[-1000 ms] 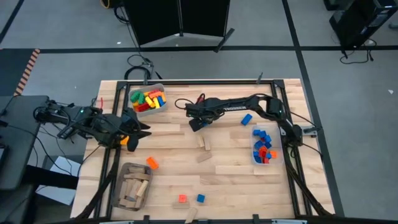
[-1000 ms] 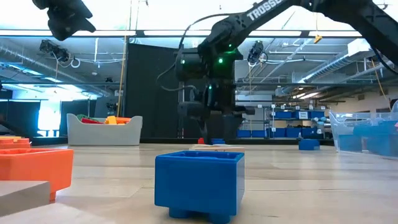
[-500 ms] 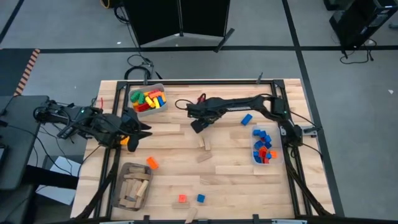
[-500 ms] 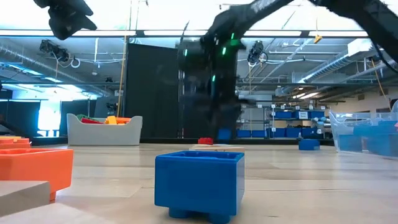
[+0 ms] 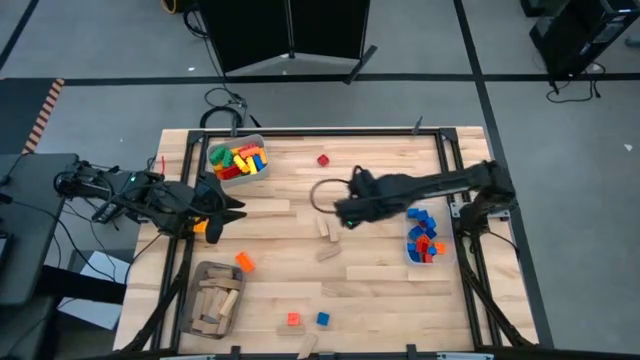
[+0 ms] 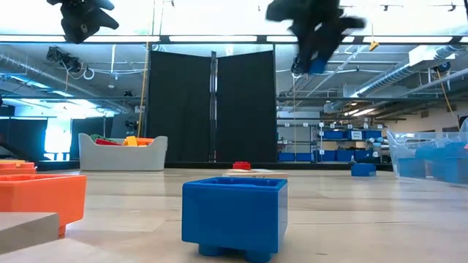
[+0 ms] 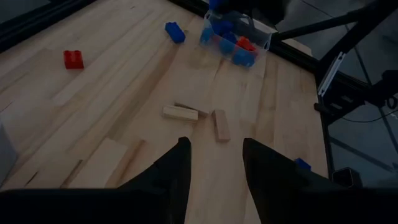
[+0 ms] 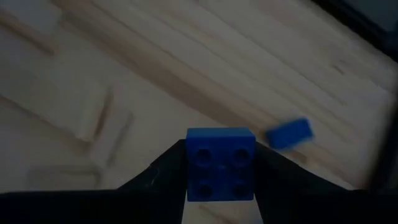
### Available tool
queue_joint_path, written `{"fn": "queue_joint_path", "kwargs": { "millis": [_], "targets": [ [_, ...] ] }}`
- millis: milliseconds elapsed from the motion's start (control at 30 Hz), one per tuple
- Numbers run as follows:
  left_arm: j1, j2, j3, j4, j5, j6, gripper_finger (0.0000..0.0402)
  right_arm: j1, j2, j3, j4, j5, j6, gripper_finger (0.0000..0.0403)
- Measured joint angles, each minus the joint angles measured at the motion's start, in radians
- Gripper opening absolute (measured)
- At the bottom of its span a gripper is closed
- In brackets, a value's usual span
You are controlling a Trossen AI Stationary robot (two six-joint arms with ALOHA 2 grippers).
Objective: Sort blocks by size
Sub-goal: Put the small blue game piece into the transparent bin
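One blue brick (image 8: 220,163), square and four-studded, sits clamped between the right gripper's (image 8: 219,174) two fingers, carried above the middle of the table (image 5: 380,255) and near the clear bin (image 5: 424,236) of blue and red bricks on the right side. The left gripper (image 7: 214,163) hangs over the table's left edge, jaws parted and empty. Sorted so far, by my reckoning: the clear bin holds small bricks; a grey bin (image 5: 238,161) at the far left corner holds longer yellow, green and red ones; a third bin (image 5: 212,298) at the near left holds tan wooden pieces. Left loose: a red brick (image 5: 323,159) at the far side, an orange brick (image 5: 245,262), a small red (image 5: 293,319) and a small blue brick (image 5: 322,319) near the front edge, and several wooden pieces (image 5: 327,229) mid-table; the job looks roughly half done. The right wrist view shows the grip and the studs; the high view shows the gripper only as a dark shape. The low view confirms that both grippers are well clear of the tabletop. The left wrist view shows another blue brick (image 7: 175,32) lying beside the clear bin, hidden from above by the right arm.
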Motion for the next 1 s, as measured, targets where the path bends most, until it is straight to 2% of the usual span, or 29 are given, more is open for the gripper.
{"fn": "queue_joint_path", "kwargs": {
  "millis": [100, 233, 367, 500, 567, 667, 733, 1000],
  "targets": [
    [0.0, 0.0, 0.0, 0.0, 0.0, 0.0, 0.0153, 0.069, -0.047, 0.0, -0.123, 0.015, 0.097, 0.0154],
    [0.0, 0.01, 0.0, 0.001, 0.0, -0.001, 0.0153, 0.173, -0.136, -0.076, -0.097, 0.024, 0.178, 0.0154],
    [0.0, 0.043, 0.001, -0.004, 0.018, -0.048, 0.0159, 0.28, -0.224, -0.202, -0.118, 0.002, 0.42, 0.0154],
    [0.0, 0.109, 0.001, -0.015, -0.023, -0.06, 0.0189, 0.381, -0.302, -0.341, -0.11, -0.065, 0.627, 0.0154],
    [0.001, 0.157, 0.001, -0.012, -0.102, -0.083, 0.021, 0.43, -0.329, -0.402, -0.095, -0.104, 0.693, 0.0154],
    [0.004, 0.228, 0.001, -0.007, -0.301, -0.109, 0.0235, 0.49, -0.363, -0.468, -0.082, -0.134, 0.766, 0.0154],
    [0.005, 0.265, 0.001, 0.002, -0.353, -0.125, 0.0246, 0.528, -0.384, -0.498, -0.082, -0.138, 0.802, 0.0154],
    [0.003, 0.364, 0.001, 0.115, -0.281, -0.052, 0.0253, 0.632, -0.447, -0.571, -0.079, -0.14, 0.829, 0.0154]
  ]
}}
